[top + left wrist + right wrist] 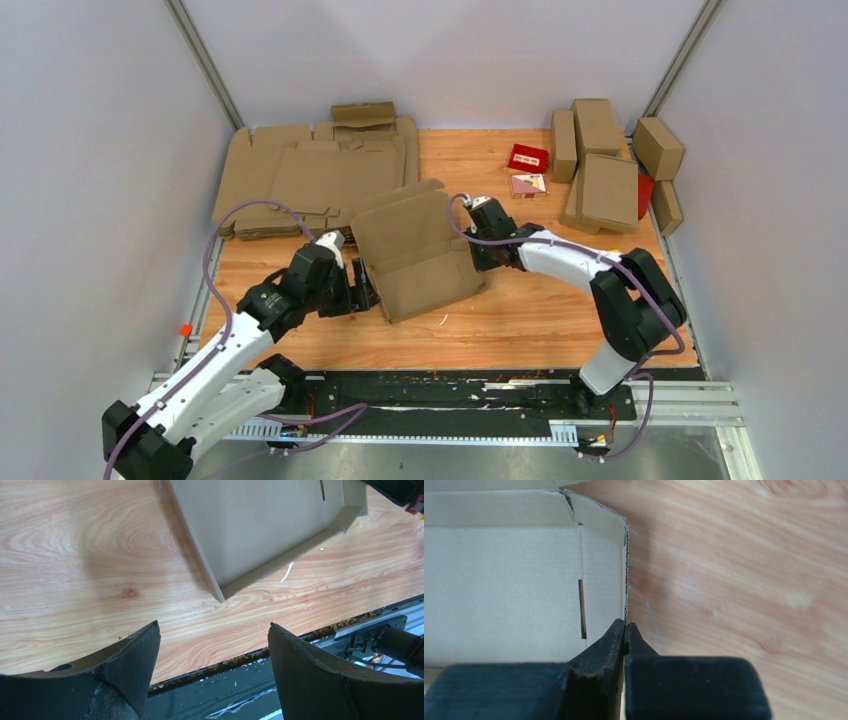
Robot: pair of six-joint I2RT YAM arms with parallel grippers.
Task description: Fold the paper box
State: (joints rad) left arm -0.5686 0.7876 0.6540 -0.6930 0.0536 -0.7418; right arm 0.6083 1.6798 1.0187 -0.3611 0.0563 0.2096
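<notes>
The paper box (415, 250) is plain brown cardboard and stands partly folded in the middle of the wooden table, with its walls raised. My right gripper (474, 252) is at the box's right side. In the right wrist view the gripper (625, 625) is shut on the thin upright edge of the box's side wall (499, 580). My left gripper (364, 293) sits at the box's near-left corner. In the left wrist view the left gripper (214, 625) is open with nothing between its fingers, and the box corner (260, 525) lies a little beyond the tips.
A pile of flat brown blanks (310, 180) lies at the back left. Several closed brown boxes (600, 170) stand at the back right, with a small red carton (528, 157) and another small carton (528, 185) beside them. A black rail (450, 385) runs along the table's near edge.
</notes>
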